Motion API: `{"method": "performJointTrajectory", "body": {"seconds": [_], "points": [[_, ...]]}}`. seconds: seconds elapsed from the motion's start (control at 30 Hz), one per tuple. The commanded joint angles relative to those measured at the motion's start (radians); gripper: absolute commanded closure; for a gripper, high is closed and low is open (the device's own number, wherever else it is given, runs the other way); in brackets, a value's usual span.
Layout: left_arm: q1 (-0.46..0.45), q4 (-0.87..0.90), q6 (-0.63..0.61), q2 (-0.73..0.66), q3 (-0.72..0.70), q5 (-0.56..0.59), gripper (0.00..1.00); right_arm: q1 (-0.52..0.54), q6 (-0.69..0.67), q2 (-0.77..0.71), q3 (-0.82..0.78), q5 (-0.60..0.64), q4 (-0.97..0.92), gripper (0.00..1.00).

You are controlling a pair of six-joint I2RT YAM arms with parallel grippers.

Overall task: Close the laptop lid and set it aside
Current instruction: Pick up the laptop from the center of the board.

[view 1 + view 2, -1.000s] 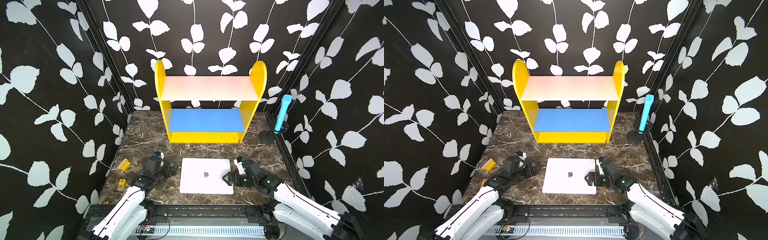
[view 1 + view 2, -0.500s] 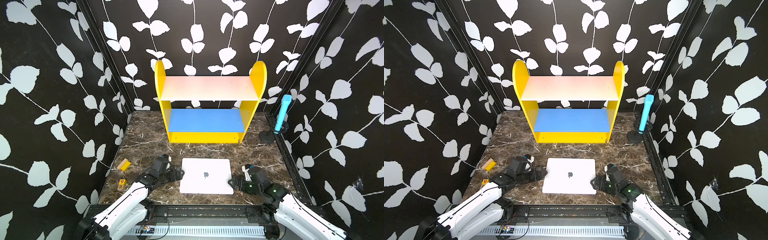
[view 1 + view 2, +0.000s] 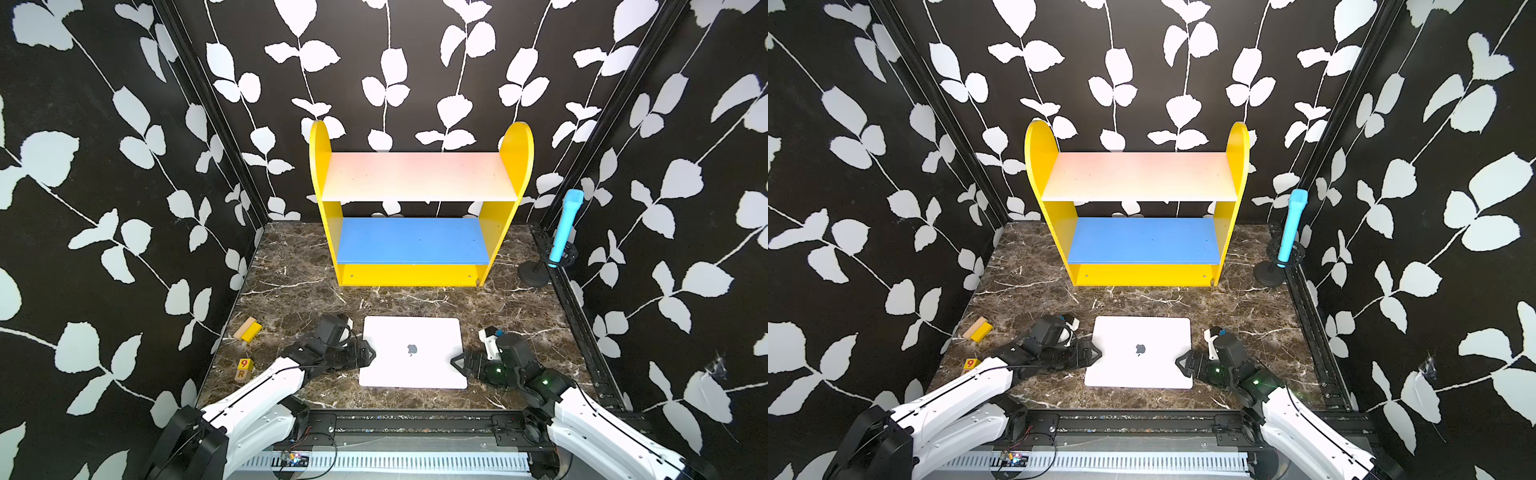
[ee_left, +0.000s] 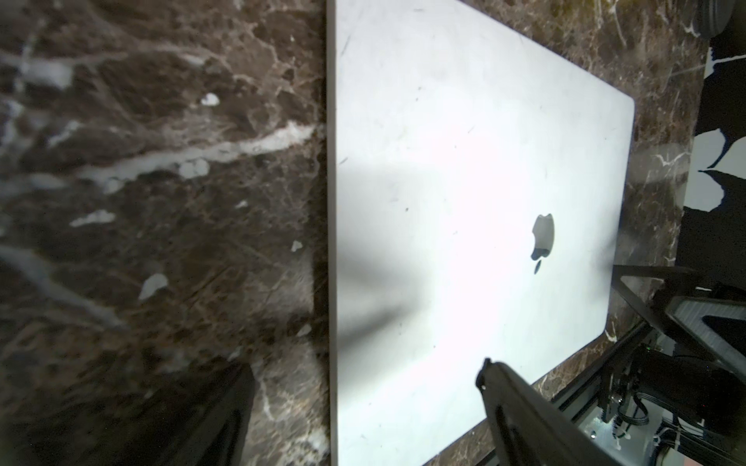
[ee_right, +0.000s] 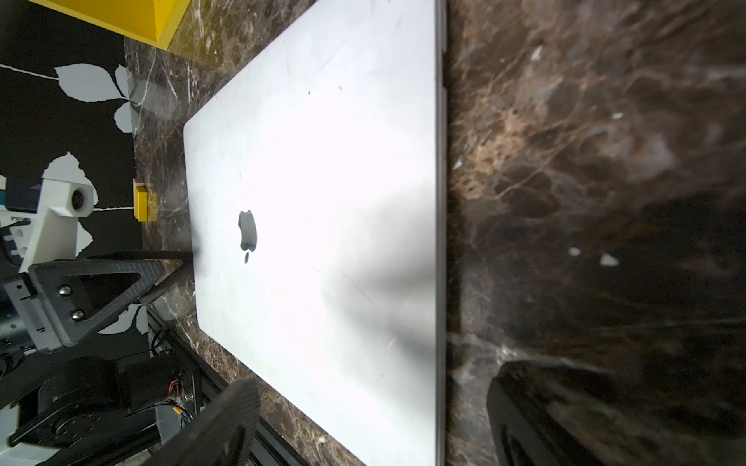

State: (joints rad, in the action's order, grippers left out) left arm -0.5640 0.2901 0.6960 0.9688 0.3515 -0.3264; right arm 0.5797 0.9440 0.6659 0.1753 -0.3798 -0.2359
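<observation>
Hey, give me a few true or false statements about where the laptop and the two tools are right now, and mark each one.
1. The laptop lid is closed. True.
2. The laptop sits on the shelf's blue board. False: it lies flat on the marble table, in front of the shelf.
3. The left tool and the right tool stand at opposite side edges of the laptop. True.
4. The right tool is shut on a yellow block. False: both tools are open, and the yellow block lies on the table near the left wall.
</observation>
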Motion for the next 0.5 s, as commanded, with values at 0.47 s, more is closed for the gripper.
{"method": "performJointTrajectory", "body": {"seconds": [0.47], "points": [[-0.011,-0.179,0.044,0.102,-0.101,-0.078,0.19,-0.003,0.036,0.124,-0.079,-0.038,0.091,0.13]]}}
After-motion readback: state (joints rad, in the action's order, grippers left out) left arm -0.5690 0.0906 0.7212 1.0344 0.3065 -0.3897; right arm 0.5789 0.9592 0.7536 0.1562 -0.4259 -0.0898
